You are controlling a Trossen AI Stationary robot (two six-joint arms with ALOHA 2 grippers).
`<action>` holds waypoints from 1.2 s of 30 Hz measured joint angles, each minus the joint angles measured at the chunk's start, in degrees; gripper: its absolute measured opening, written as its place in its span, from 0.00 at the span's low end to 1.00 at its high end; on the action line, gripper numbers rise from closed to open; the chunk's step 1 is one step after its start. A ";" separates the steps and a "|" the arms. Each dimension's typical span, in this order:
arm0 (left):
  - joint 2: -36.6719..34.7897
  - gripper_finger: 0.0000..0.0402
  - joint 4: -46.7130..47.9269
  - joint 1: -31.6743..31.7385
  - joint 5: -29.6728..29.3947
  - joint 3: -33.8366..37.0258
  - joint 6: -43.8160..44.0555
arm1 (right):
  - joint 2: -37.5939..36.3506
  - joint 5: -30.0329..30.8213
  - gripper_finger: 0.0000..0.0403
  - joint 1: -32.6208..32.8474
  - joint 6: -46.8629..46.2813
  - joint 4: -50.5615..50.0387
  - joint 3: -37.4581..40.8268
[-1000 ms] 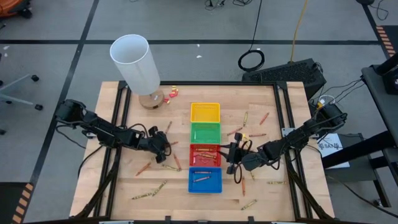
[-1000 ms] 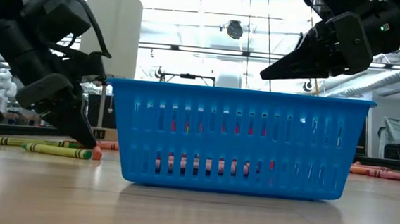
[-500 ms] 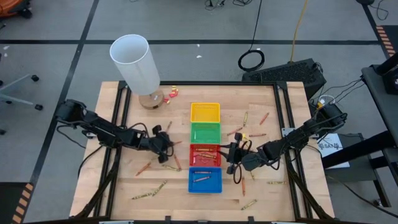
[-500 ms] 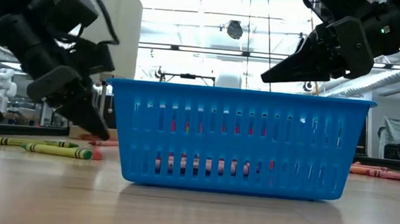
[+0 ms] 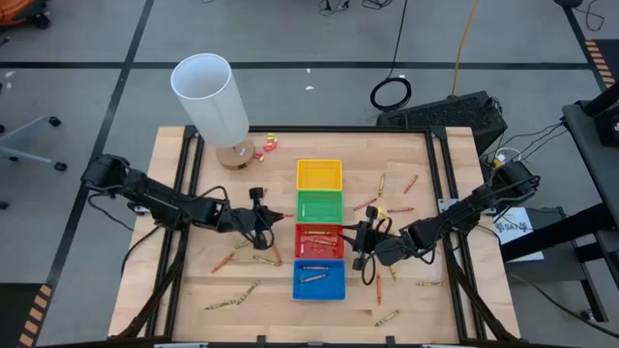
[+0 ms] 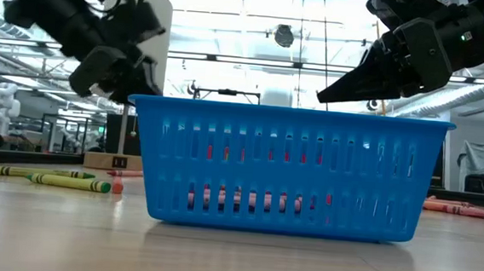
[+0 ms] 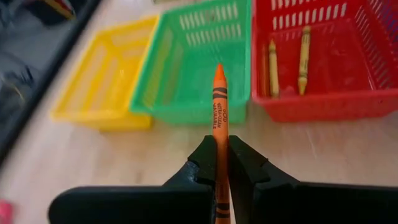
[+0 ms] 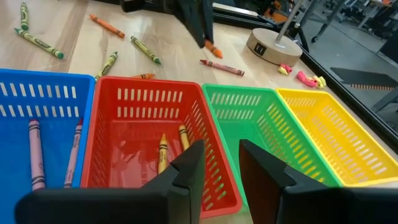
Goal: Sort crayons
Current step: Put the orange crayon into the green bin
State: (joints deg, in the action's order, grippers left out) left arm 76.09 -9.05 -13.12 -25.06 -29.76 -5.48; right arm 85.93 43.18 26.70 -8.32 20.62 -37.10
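While the left gripper (image 7: pixel 219 163) hangs above the table beside the row of trays, its two dark fingers (image 7: pixel 202 163) are pinched narrow on an orange crayon (image 7: pixel 219 106), which runs straight out between them with its tip pointing forward. Just beyond that tip stands the green tray (image 7: pixel 189 109), with the yellow tray (image 7: pixel 93 115) to one side of it and the red tray (image 7: pixel 323 106) to the other. Two olive-yellow crayons (image 7: pixel 287 59) lie on the red tray's floor, well ahead of the fingers.

From above, the left gripper (image 5: pixel 259 215) sits close to the near edge of the green tray (image 5: pixel 319 218). The right gripper (image 5: pixel 361 245) waits on the other side of the row, next to the red tray (image 5: pixel 319 229) and the blue tray (image 5: pixel 319 295). Its fingers (image 8: pixel 186 177) stand apart with a clear gap and nothing between them; past them lie the red and green trays.

Two crayons (image 8: pixel 34 155) rest in the blue tray (image 8: pixel 43 93). More loose crayons (image 5: pixel 232 295) lie scattered over the wooden table (image 5: pixel 193 280) on both sides of the trays. A white cylinder (image 5: pixel 210 97) stands at the far left corner.
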 joint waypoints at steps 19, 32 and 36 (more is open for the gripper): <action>-0.04 0.04 -5.48 -0.01 -0.83 -3.98 -37.32 | 0.02 0.13 0.21 0.00 0.01 -1.66 0.00; -0.07 0.04 -7.70 -0.03 2.52 -4.00 -36.84 | 0.02 -0.04 0.21 0.09 -1.25 -2.40 0.00; -0.06 0.04 -8.53 -0.02 2.63 -4.00 -36.82 | 0.02 -0.02 0.21 0.09 -0.37 -2.38 0.00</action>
State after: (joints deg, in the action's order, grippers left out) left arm 76.04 -17.58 -13.13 -22.43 -33.76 -42.30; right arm 85.95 43.16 26.79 -8.68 18.24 -37.10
